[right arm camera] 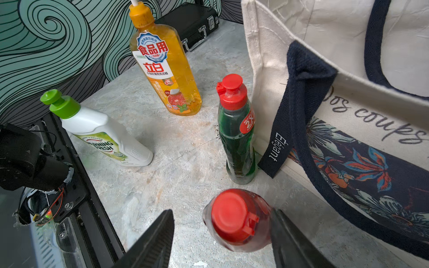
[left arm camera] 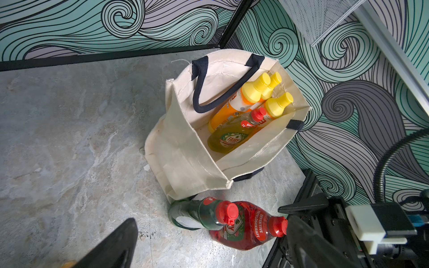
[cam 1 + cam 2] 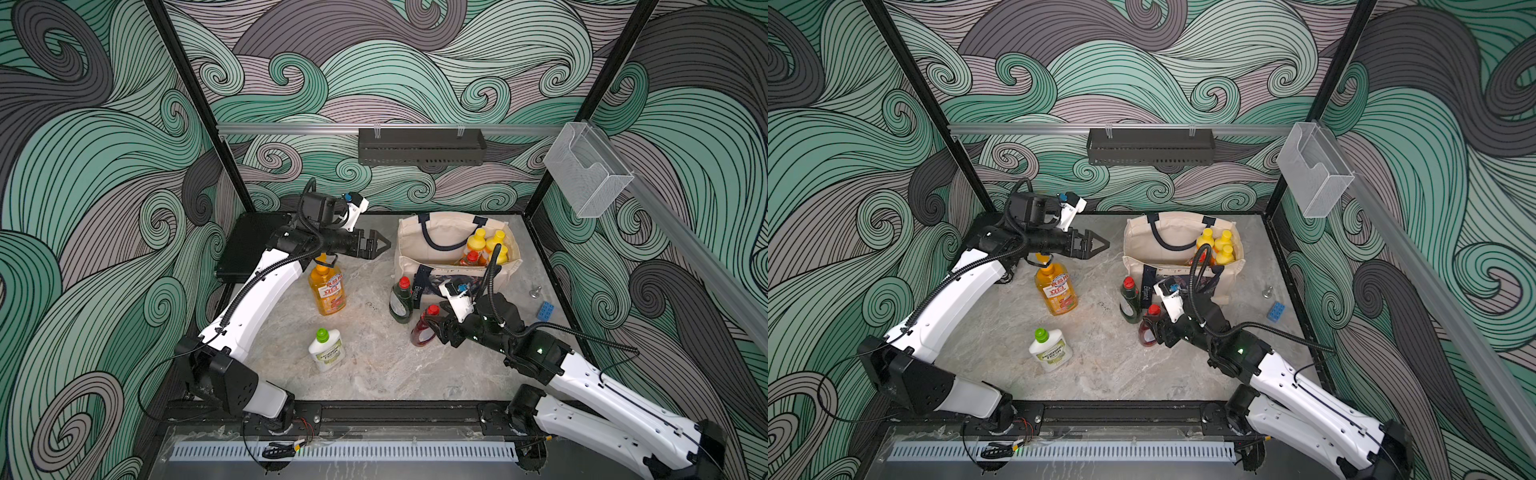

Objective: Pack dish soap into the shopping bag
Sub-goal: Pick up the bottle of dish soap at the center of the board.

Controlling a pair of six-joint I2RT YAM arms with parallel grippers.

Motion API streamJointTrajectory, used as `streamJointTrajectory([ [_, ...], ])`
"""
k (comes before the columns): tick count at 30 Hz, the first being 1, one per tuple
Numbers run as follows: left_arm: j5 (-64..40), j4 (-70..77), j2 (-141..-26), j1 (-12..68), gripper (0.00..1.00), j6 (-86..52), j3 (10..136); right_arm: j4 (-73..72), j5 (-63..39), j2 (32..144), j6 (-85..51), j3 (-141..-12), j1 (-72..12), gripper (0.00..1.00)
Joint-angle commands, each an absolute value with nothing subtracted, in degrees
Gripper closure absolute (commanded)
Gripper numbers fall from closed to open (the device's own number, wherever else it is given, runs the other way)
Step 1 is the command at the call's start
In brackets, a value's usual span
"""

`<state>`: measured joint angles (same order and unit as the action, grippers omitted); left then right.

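Red bottle between spread jaws of right end effector, beside bag

Four bottles sit in the shopping bag, two bottles just before it, the pump bottle farther left.

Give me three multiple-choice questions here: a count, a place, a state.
1. How many yellow-capped bottles are in the shopping bag? A one; B two; C three.
2. Where is the white green-capped bottle? A in the bag; B on the table; C held in the air.
3. The right claw is: A shut and empty; B open around the red bottle; C inside the bag.
Answers: C, three yellow caps show inside; B, it stands on the table; B, a gap shows beside the bottle.
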<state>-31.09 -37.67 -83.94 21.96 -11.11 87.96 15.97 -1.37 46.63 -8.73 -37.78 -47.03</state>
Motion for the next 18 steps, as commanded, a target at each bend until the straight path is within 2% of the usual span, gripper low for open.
streamJointTrajectory([
  [1,-31.11,-37.33,-84.81,22.42,0.02,-10.36,87.95,13.42,-1.41,47.67,-8.39,-37.67,-46.77,0.33],
  [18,-31.38,-37.35,-84.9,22.76,0.01,-10.28,87.91,11.43,-2.81,50.3,-9.56,-36.4,-46.06,0.5],
])
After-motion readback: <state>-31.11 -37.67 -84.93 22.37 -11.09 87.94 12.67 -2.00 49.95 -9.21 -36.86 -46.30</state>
